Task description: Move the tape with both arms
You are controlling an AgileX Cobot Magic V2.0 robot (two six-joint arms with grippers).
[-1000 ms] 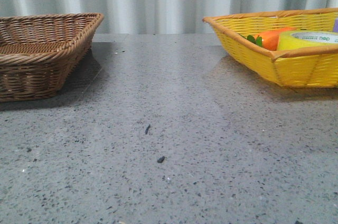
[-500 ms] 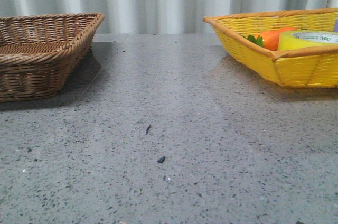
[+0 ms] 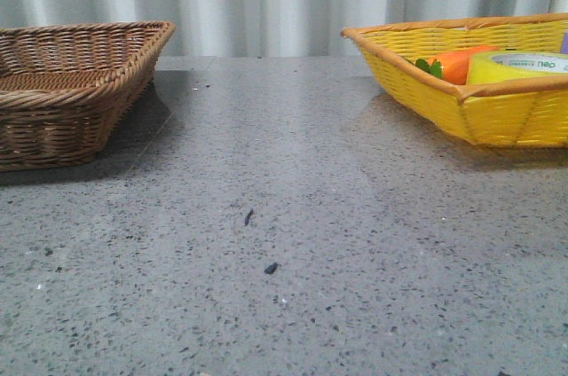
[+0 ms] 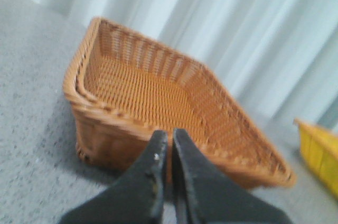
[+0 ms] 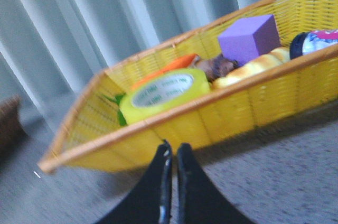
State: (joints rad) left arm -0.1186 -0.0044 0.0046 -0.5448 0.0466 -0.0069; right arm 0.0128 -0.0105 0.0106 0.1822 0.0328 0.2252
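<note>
Yellow woven basket holds the glossy round tape, just beyond the clenched right gripper. Left gripper, tapered black jaws pressed together, faces the brown wicker basket.

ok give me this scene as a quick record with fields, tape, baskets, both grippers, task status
tape: yellow roll lying flat in the yellow basket, beside an orange carrot
other contents: purple block, plus items too blurred to name
brown basket: on the table's left, nothing visible inside in the left wrist view
left gripper: shut, holding nothing, facing the brown basket
right gripper: shut, holding nothing, outside the yellow basket, facing the tape
task status: tape not yet picked up
</note>
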